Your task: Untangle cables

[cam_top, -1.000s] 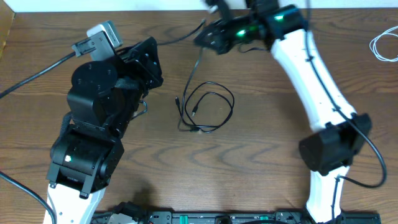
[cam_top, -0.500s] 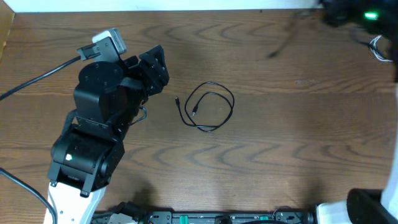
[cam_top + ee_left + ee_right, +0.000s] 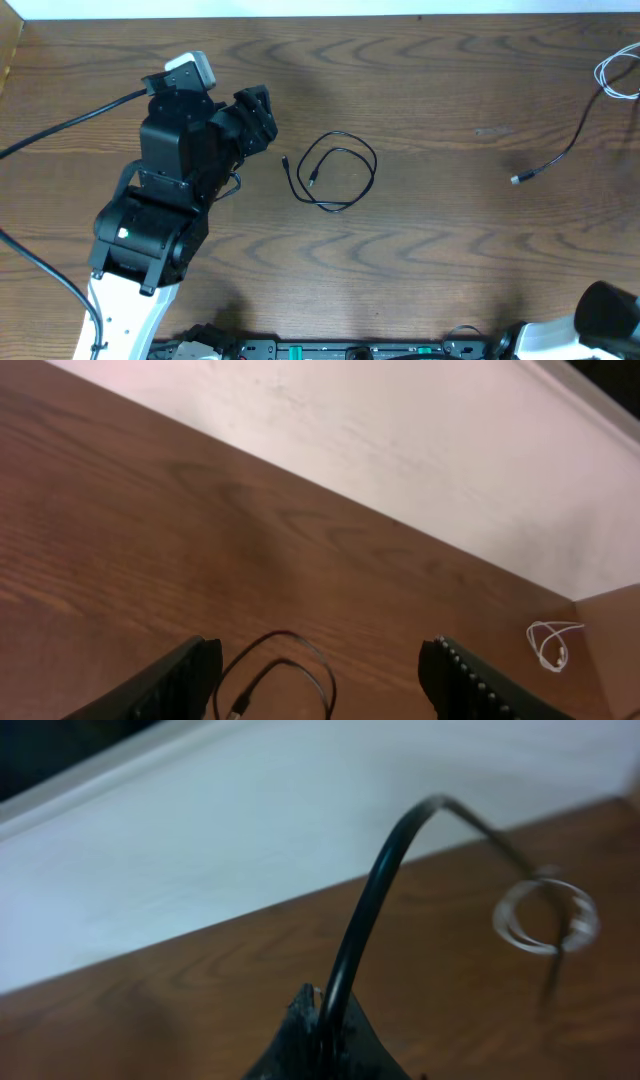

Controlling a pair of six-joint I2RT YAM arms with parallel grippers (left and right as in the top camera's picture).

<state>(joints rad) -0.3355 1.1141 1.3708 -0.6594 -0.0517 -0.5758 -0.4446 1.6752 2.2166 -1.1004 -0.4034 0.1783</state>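
A black looped cable [image 3: 332, 172] lies on the table's middle, a plug end inside the loop. My left gripper [image 3: 262, 118] is open just left of it. In the left wrist view the loop [image 3: 278, 672] lies between the open fingers [image 3: 322, 652]. My right gripper [image 3: 325, 1012] is shut on a second black cable [image 3: 372, 895]. Overhead, that cable [image 3: 556, 160] hangs at the right, its plug end near the table, running up off the frame; the gripper itself is out of that view. A white coiled cable [image 3: 618, 76] lies at the far right; it also shows in the right wrist view [image 3: 545, 915] and the left wrist view [image 3: 548, 643].
The left arm's thick black cord [image 3: 60, 122] runs off to the left. The right arm's base [image 3: 610, 312] shows at the bottom right corner. A white wall [image 3: 400, 450] borders the table's far edge.
The right arm swung right and out of the overhead view, carrying one black cable away from the looped one. The left arm turned slightly toward the loop.
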